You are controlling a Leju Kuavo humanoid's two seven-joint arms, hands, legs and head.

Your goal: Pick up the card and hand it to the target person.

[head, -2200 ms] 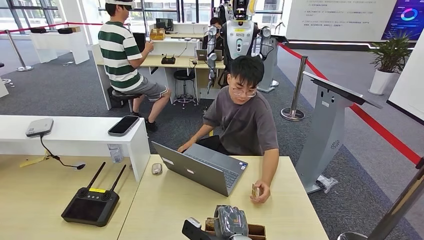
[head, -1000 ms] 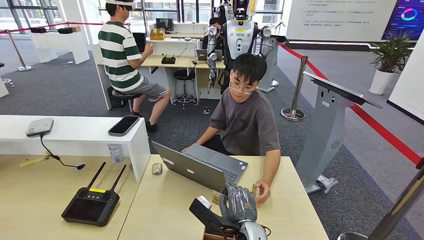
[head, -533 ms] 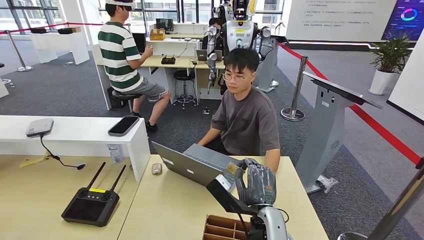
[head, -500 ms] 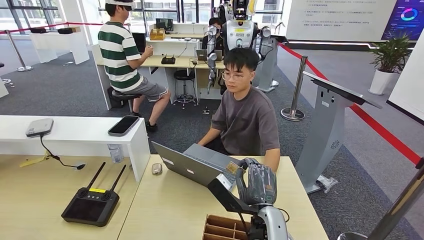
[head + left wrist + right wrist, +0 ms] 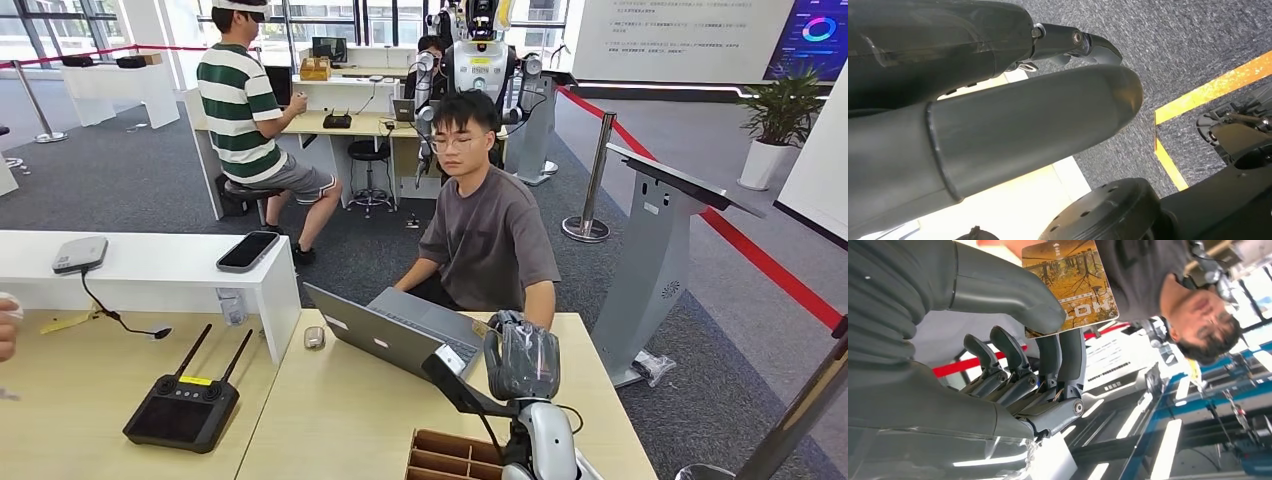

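Note:
My right hand (image 5: 522,360) is raised over the wooden table (image 5: 330,420), just in front of the seated person in a grey T-shirt (image 5: 490,240). In the right wrist view the thumb (image 5: 1013,292) and fingers (image 5: 1068,360) pinch a card (image 5: 1070,285) printed with brown trees on yellow. The card's free end points toward the person's chest, and a bit of the person's hand (image 5: 998,242) shows beside it. My left hand (image 5: 1033,125) hangs low over grey carpet, with its thumb and a dark finger stretched out and nothing in them.
An open grey laptop (image 5: 400,335) stands between me and the person. A wooden compartment box (image 5: 455,458) sits under my right arm. A black controller (image 5: 182,405), a small earbud case and a phone (image 5: 247,250) lie to the left. Another person's hand (image 5: 5,325) enters at the left edge.
My right hand has risen from the wooden box with the card and moved forward toward the seated person. The person has sat upright and taken a hand off the table.

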